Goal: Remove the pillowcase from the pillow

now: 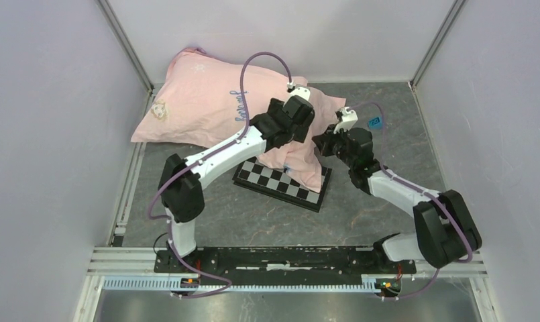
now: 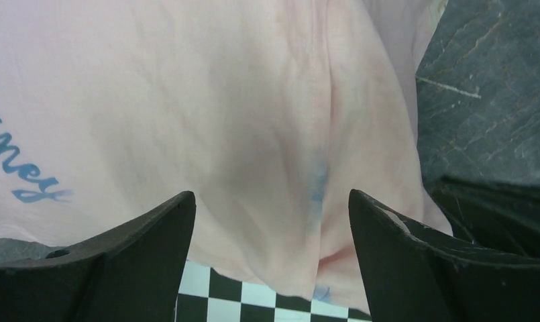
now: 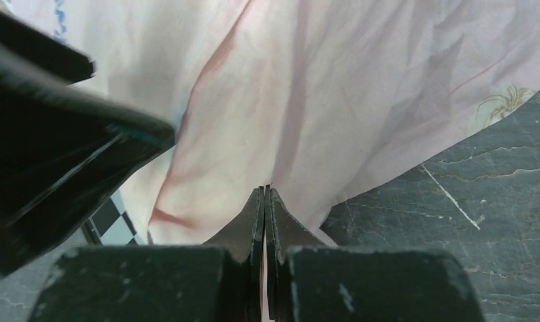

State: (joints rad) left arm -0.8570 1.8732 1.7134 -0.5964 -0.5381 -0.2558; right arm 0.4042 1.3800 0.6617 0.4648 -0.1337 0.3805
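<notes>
The pale pink pillowcase (image 1: 206, 100) with blue "Journey" lettering lies at the back left, bulging with the pillow, whose white surface is hidden inside. Its loose end drapes over the checkered board (image 1: 280, 182). My left gripper (image 1: 295, 137) hovers just over this draped end, open, fabric between and beyond its fingers in the left wrist view (image 2: 270, 201). My right gripper (image 1: 320, 142) is at the fabric's right edge. In the right wrist view (image 3: 265, 190) it is shut, with folds of the pillowcase (image 3: 334, 87) converging at its tips.
The black-and-white checkered board also shows under the fabric in the left wrist view (image 2: 253, 298). A small blue label (image 1: 374, 122) lies on the dark table at the back right. Grey walls enclose the left, back and right. The left arm (image 3: 52, 121) crowds the right wrist view.
</notes>
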